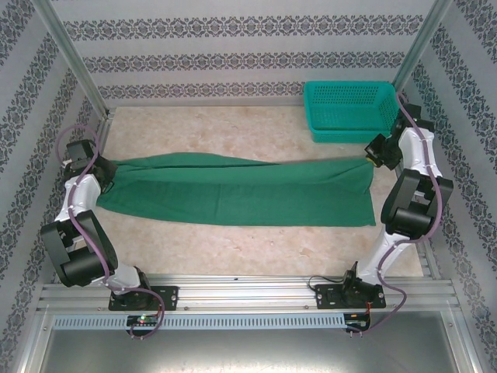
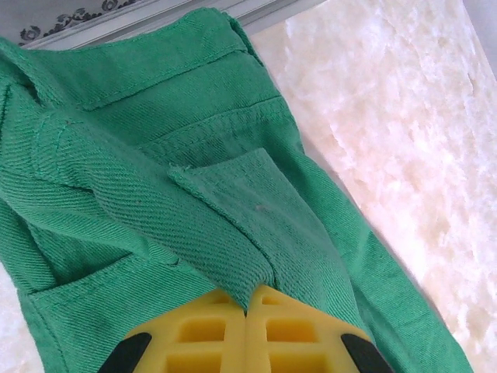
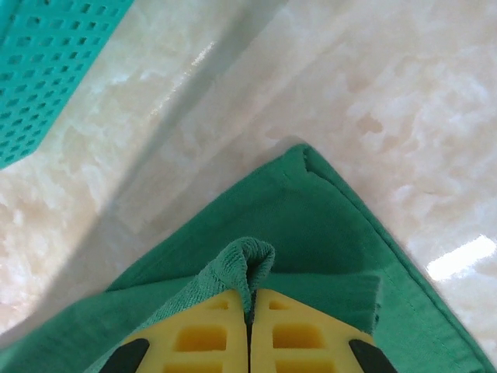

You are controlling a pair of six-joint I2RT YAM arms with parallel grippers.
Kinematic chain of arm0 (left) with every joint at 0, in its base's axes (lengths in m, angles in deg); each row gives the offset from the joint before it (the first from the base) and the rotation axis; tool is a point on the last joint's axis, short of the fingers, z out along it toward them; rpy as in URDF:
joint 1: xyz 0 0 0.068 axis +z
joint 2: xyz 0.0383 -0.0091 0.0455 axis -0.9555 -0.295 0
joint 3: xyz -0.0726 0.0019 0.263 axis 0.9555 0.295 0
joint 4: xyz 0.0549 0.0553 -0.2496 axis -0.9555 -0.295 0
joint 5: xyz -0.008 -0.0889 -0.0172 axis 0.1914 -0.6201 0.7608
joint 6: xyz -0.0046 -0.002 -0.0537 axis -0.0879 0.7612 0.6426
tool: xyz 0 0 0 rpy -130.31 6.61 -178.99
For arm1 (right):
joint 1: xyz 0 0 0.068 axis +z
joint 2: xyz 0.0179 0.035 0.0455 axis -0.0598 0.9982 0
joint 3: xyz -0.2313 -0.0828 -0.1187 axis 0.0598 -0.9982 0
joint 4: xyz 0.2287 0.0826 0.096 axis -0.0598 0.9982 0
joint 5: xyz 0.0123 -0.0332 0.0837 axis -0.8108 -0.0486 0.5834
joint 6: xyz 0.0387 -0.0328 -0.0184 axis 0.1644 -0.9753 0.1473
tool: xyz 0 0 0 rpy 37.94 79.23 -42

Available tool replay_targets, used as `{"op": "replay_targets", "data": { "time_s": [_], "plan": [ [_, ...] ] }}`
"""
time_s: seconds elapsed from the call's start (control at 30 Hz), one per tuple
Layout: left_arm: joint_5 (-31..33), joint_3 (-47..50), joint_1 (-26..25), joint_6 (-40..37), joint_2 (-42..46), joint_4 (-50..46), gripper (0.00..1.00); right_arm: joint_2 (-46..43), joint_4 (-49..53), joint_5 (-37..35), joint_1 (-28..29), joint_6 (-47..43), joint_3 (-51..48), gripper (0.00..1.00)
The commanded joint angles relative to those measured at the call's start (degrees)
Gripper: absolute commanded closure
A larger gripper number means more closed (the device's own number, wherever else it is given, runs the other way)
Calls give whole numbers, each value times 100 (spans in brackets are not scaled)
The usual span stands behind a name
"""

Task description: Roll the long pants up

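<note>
Pre-roll step, looks like straightening: the long pants lie on the table, folded leg on leg, the upper layer held up and stretched between the two grippers. Left gripper jaws are closed tight, pinching a fold of the waist end; pocket seams are just ahead of the tips. Right gripper jaws are also closed, pinching a bunched bit of the hem end; the hem corner lies just ahead of the tips, and the teal basket is further ahead, to their left, apart from the cloth. No roll started yet. Next move likely needs the pants pulled straight, each gripper holding its own end. Both arms are elbow-bent, splayed outward, wrists low over the table.
</note>
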Motion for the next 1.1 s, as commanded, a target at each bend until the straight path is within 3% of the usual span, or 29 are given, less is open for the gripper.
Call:
{"op": "replay_targets", "data": {
  "time_s": [0.0,0.37,0.6,0.9,1.07],
  "plan": [
    [90,-231,-7,21,-40,76,100,195,-117,-53,-40,89,594,100],
    [115,-35,-14,-128,257,-18,100,166,-379,-280,-71,31,375,100],
    [134,-214,-16,-156,296,-81,100,526,-176,-209,-77,121,1262,100],
    [133,-155,-15,-225,389,-125,100,362,-431,-182,-179,218,1137,100],
    [121,-168,-13,-183,390,-94,100,582,-276,-185,-209,175,1572,100]
  ]
}}
